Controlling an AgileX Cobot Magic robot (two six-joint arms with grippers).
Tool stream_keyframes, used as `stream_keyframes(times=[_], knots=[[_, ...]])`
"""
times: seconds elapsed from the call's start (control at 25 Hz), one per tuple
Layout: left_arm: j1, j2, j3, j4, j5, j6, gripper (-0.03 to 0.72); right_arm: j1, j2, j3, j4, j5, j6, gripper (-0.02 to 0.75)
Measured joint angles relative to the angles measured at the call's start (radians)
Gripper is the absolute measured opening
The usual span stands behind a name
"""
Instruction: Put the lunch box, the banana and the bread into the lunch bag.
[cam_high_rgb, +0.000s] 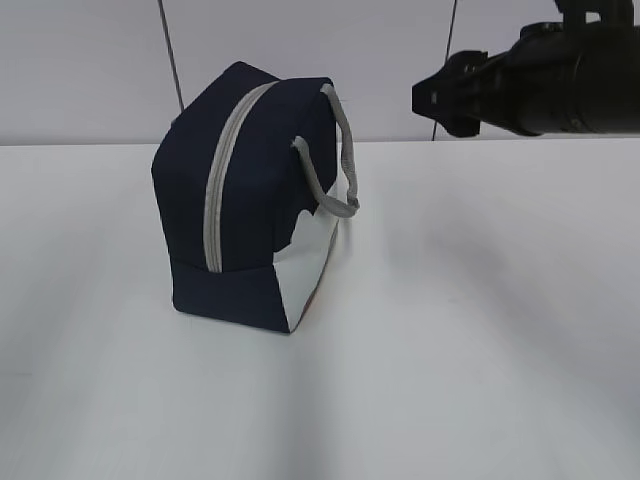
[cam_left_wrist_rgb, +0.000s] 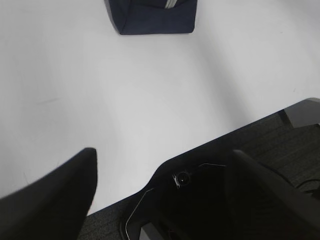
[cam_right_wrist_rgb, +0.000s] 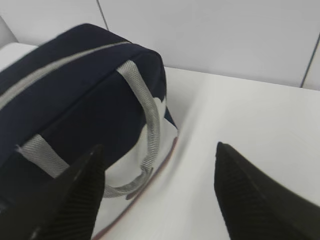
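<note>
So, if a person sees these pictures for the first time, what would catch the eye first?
First the lunch bag: boxy, navy-blue, alone on the white table, left of centre, its grey zipper shut and grey handles on its right side. Next the right gripper, a black shape in the air at upper right, fingers open and empty. The left gripper is open near the table edge.

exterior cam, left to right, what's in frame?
lunch bag with its zipper shut, standing on the white table → its grey handles on the bag's right side → right pincer, open and empty, up in the air at the top right.
</note>
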Motion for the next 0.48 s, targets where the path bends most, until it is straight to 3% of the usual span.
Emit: stream_keyframes(times=[0.48], knots=[[0.000,-0.312,0.188,0.001,0.008,-0.034,0.528,0.030,-0.002,0.147,0.015,0.177,-0.159,0.503]])
